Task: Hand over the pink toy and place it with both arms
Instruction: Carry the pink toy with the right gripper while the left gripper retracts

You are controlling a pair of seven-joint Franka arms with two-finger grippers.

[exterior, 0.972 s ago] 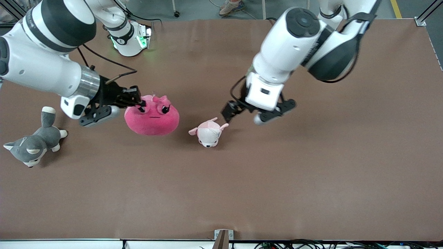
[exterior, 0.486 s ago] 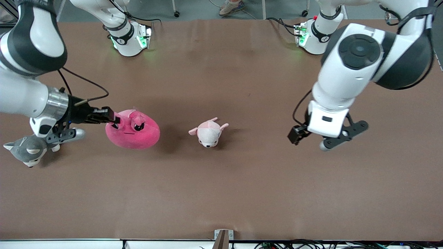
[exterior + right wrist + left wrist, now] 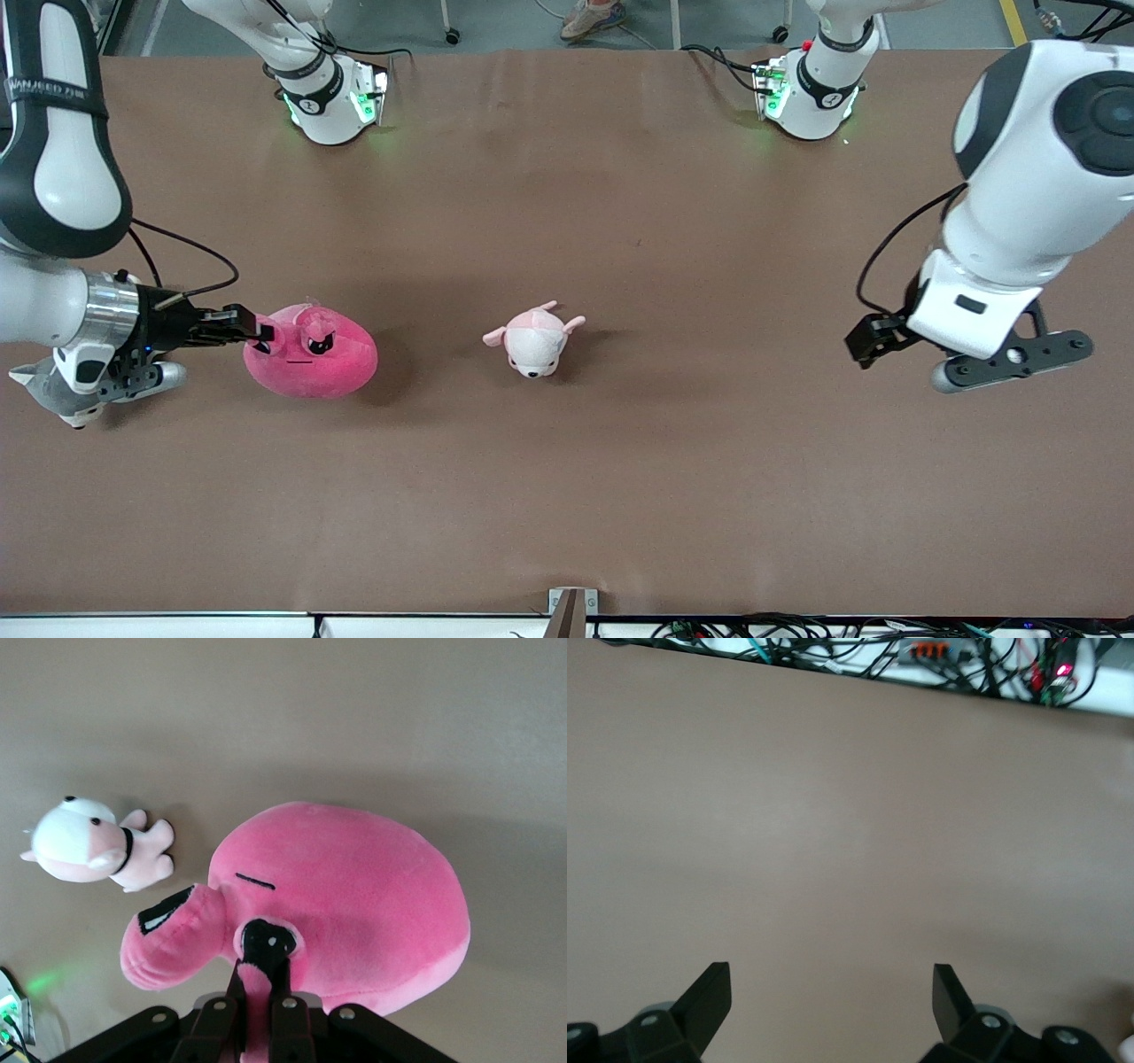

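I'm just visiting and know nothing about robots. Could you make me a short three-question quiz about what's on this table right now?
1. True or false: the right gripper is shut on the pink toy.
2. Which plush lies toward the left arm's end from the pink toy: A) grey husky, B) small pale pink plush?
3. Fill in: the left gripper is open and holds ____.

Key: 1 true; 2 B; 3 nothing.

Pink toy [image 3: 312, 363] toward the right arm's end of the table [image 3: 620, 478], small plush animal [image 3: 534, 339] near the middle beside it (apart, not touching). Husky plush [image 3: 53, 394] at the right arm's end, partly under that arm.
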